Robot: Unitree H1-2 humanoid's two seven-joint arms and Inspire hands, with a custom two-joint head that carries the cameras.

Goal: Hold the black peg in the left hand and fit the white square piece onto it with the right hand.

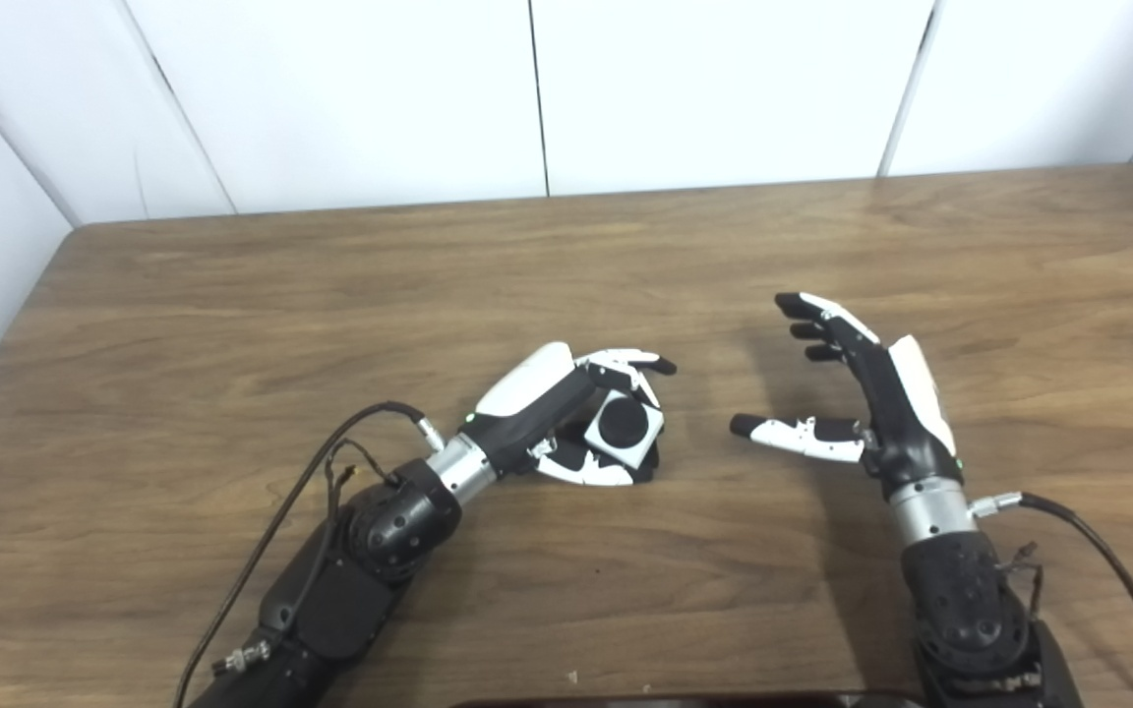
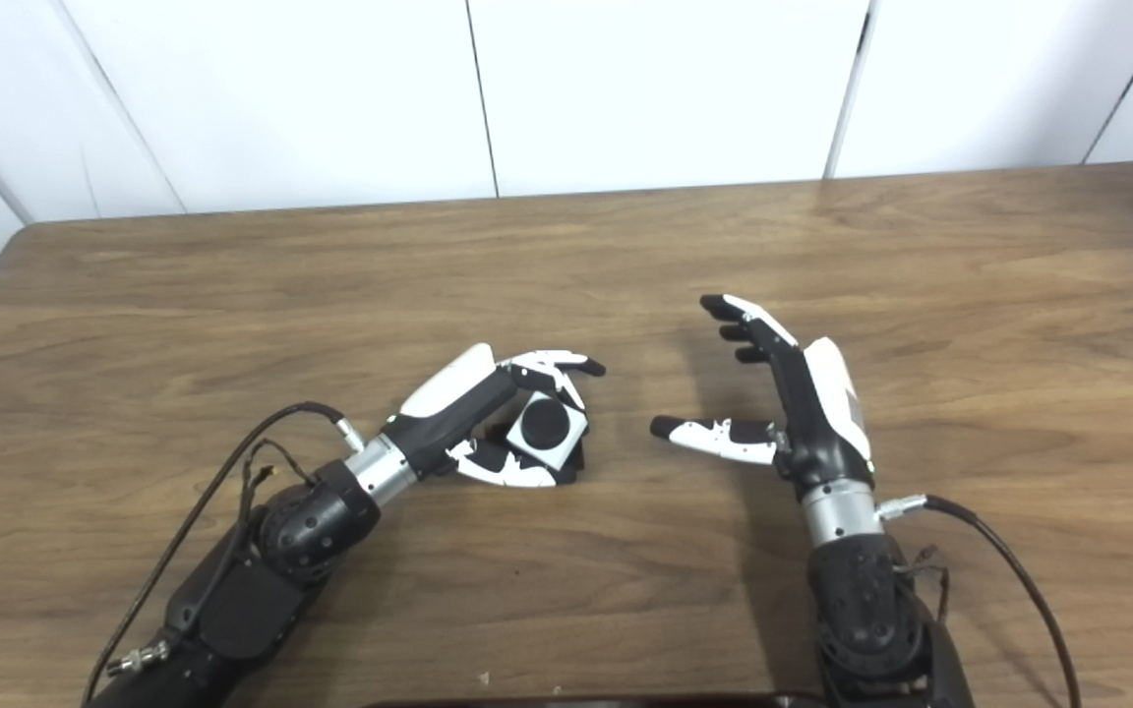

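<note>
White square piece between left hand fingers

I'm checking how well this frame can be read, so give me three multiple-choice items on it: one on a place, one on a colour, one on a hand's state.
1. Where is the white square piece?
A. In the left hand
B. Lying alone at the table's far edge
C. In the right hand

2. What colour is the round part showing in the middle of the white square piece?
A. Red
B. Black
C. Yellow

3. What is the state of the right hand?
A. Closed on the piece
B. Clenched in a fist
C. Open, holding nothing

Answers:
1 A: the left hand has fingers and thumb closed around the piece.
2 B: a black circle fills its centre.
3 C: its fingers and thumb are spread apart, with bare table between it and the piece.
</note>
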